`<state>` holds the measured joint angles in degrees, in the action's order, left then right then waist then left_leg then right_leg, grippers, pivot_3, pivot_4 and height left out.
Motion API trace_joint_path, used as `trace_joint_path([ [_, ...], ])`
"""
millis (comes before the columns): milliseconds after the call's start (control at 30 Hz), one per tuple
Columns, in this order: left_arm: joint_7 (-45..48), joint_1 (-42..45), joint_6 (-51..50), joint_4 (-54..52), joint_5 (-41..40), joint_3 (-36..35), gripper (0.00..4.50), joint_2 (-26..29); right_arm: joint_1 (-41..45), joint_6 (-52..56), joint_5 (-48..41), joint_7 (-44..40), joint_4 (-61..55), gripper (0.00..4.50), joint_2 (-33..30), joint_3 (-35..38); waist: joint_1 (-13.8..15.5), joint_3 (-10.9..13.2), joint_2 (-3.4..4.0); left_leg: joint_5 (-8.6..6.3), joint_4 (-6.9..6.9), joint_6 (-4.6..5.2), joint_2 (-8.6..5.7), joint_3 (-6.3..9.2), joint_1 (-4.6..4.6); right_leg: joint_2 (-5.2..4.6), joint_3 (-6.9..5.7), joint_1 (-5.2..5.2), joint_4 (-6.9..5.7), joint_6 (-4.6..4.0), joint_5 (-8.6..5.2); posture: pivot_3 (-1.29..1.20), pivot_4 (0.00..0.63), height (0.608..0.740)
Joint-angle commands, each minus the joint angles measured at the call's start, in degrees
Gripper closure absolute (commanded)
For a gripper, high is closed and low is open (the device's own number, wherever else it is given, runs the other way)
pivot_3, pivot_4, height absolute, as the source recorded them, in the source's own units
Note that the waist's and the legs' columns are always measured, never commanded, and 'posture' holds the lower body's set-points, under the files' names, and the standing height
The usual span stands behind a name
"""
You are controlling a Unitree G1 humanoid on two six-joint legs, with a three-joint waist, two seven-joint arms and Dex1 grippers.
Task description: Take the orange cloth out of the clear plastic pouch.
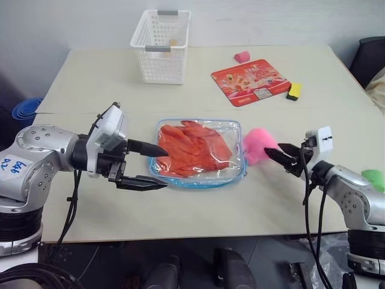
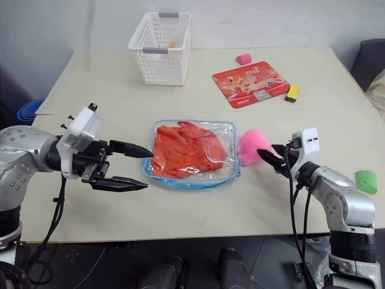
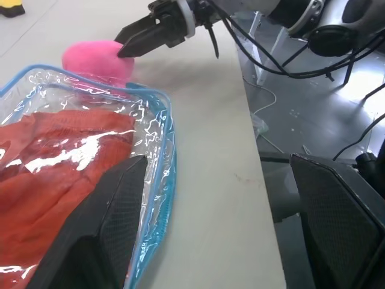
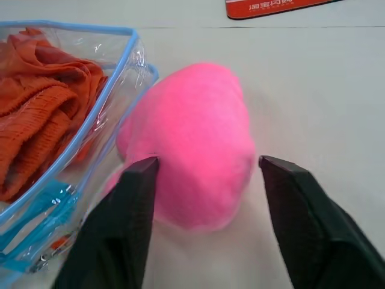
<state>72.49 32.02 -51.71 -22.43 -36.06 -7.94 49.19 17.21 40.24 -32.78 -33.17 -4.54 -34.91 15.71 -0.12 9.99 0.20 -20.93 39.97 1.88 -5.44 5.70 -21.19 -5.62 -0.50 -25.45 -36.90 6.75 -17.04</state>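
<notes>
Looks like a lab or test room: plain pale table (image 1: pixel 198 217) against a bare grey wall (image 1: pixel 72 24), loose black cables (image 3: pixel 313 54) on the grey floor, stacked blue bowls (image 1: pixel 25 111) at 9 o'clock, dark chair (image 1: pixel 370 57) at 2 o'clock.

Beige table (image 1: pixel 198 90) against a pale, perhaps grey, wall (image 1: pixel 72 24).

Silver arms (image 1: pixel 42 158) (black cables), black jaws

Head views overlook table (image 1: pixel 289 198); wrist views close.
</notes>
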Motion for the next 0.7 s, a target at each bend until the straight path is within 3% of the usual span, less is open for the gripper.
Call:
trace_joint_path([
  [33, -1.48, 0.85, 2.63, -0.16, -0.24, 0.36, 0.54, 0.77, -0.13, -0.23, -0.94, -0.33, -2.59, 3.01, -0.07, 1.14, -0.12, 0.00, 0.00, 0.01, 0.00, -0.01, 0.01, -0.01, 0.01, 0.01, 0.01, 0.00, -0.01, 0.00, 0.00, 0.00, 0.150, 0.740],
  [167, -2.12, 1.02, 3.32, 0.22, -1.25, 0.67, 0.54, 1.35, -0.97, -0.15, -1.66, -1.06, -3.68, 4.44, -0.55, 1.69, -0.03, 0.00, 0.00, 0.01, 0.00, -0.02, 0.01, 0.00, 0.01, 0.02, 0.03, 0.00, -0.01, 0.00, 0.00, 0.00, 0.150, 0.740],
  [467, -2.79, 2.42, 4.15, 1.72, -1.96, 2.19, 0.54, 1.45, -5.19, -0.98, -8.40, -6.83, -12.80, 4.48, -5.13, 10.47, 0.20, 0.00, 0.00, 0.01, 0.00, -0.02, -0.01, 0.00, 0.00, 0.00, 0.04, 0.00, 0.00, 0.00, 0.00, 0.00, 0.150, 0.740],
  [600, -3.43, 3.79, 4.71, 2.73, -2.19, 3.03, 0.54, 0.89, -8.18, 1.68, -18.20, -12.38, -20.16, 4.48, -8.98, 16.80, 0.25, 0.00, 0.00, 0.01, -0.01, -0.02, 0.01, 0.00, 0.00, 0.02, 0.04, 0.00, 0.02, 0.00, 0.00, 0.00, 0.150, 0.740],
  [700, -3.53, 4.73, 4.69, 3.06, -2.71, 3.98, 0.54, 0.19, -13.39, -0.70, -16.93, -18.86, -26.89, 4.48, -13.04, 14.09, 0.27, 0.00, 0.00, 0.01, -0.01, -0.02, 0.03, 0.00, 0.00, 0.02, 0.03, 0.02, 0.03, 0.00, 0.00, 0.00, 0.150, 0.740],
])
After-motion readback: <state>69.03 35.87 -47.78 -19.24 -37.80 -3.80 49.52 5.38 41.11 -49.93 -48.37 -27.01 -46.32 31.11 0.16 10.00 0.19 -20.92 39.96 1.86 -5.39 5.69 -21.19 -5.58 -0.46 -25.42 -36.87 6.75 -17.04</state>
